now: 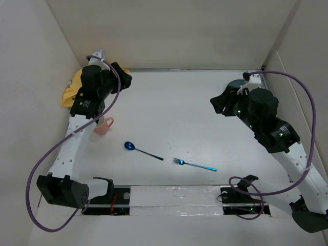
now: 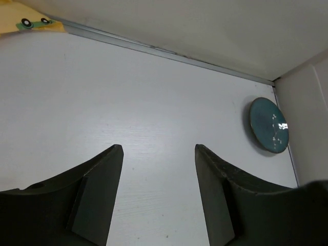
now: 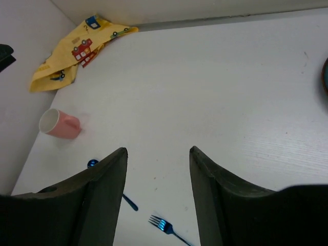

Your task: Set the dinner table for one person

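The white dinner table (image 1: 174, 118) fills the view. A blue spoon (image 1: 141, 150) and a blue fork (image 1: 195, 165) lie near its front middle. A pink mug (image 1: 104, 125) stands upright at the left. A crumpled yellow placemat (image 1: 72, 88) sits in the far left corner. A teal plate (image 2: 268, 124) is at the far right corner, mostly hidden by the right arm in the top view. My left gripper (image 1: 123, 78) is open and empty above the far left. My right gripper (image 1: 218, 105) is open and empty at the right. The fork (image 3: 165, 227), spoon (image 3: 94, 164) and mug (image 3: 59, 123) show in the right wrist view.
White walls enclose the table at the left, back and right. The arm bases and cables sit along the near edge (image 1: 169, 197). A corner of the placemat shows in the left wrist view (image 2: 31, 23).
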You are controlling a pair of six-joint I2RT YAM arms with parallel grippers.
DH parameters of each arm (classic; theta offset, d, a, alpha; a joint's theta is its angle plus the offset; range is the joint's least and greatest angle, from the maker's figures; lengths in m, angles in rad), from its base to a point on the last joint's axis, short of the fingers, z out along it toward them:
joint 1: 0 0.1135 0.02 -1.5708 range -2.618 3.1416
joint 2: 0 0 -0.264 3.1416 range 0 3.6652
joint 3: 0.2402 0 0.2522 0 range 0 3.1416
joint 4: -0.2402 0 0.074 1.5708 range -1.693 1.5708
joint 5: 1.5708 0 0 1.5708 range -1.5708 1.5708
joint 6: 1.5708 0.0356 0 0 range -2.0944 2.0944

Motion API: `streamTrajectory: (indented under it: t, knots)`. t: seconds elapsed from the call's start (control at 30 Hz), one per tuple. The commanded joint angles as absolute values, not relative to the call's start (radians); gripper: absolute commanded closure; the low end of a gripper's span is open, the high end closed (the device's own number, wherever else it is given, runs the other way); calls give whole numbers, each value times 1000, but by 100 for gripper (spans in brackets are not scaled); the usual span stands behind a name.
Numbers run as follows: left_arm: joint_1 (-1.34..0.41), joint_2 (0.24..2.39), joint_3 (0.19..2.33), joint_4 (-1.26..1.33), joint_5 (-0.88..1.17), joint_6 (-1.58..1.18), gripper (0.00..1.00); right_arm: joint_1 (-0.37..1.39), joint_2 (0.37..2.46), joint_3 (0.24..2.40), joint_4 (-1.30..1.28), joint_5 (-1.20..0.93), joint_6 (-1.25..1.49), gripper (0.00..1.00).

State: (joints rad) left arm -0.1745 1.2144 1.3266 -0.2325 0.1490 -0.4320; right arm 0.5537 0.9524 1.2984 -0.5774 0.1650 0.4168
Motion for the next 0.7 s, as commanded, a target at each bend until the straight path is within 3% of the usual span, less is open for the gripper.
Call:
streamTrajectory:
  t: [0.0, 0.03, 0.07, 0.1, 0.13, 0.2, 0.23, 0.27, 0.43, 0.47, 0.5, 0.53, 0.67]
  knots:
    - [-173, 1219, 1402, -238, 103, -459, 45, 532, 931, 1267, -597, 163, 403, 50]
    - [-173, 1232, 1422, -242, 74, -457, 45, 532, 928, 1258, -588, 149, 397, 59]
    - [-173, 1239, 1434, -241, 46, -459, 46, 532, 925, 1250, -584, 128, 391, 86]
    - [-173, 1250, 1446, -242, -31, -457, 47, 522, 925, 1237, -580, 118, 384, 100]
    - [-173, 1284, 1489, -247, -75, -450, 49, 522, 928, 1232, -574, 106, 377, 100]
    - [-135, 1342, 1554, -290, -130, -437, 74, 512, 943, 1224, -563, 81, 367, 100]
    - [-109, 1411, 1639, -311, -124, -439, 98, 512, 948, 1224, -557, 77, 367, 100]
    - [-41, 1452, 1685, -333, -109, -452, 100, 512, 956, 1224, -551, 69, 367, 100]
    - [146, 1708, 1897, -422, 25, -503, 100, 512, 974, 1230, -515, 49, 351, 100]
    - [172, 1765, 1935, -442, -39, -505, 78, 512, 979, 1235, -514, 49, 347, 100]
    - [172, 1766, 1962, -442, -40, -505, 78, 512, 979, 1235, -514, 49, 347, 100]
    - [182, 1819, 1980, -448, -69, -502, 69, 512, 980, 1229, -502, 48, 344, 100]
    - [183, 1919, 2028, -442, -217, -482, 54, 503, 1002, 1204, -472, -33, 351, 100]
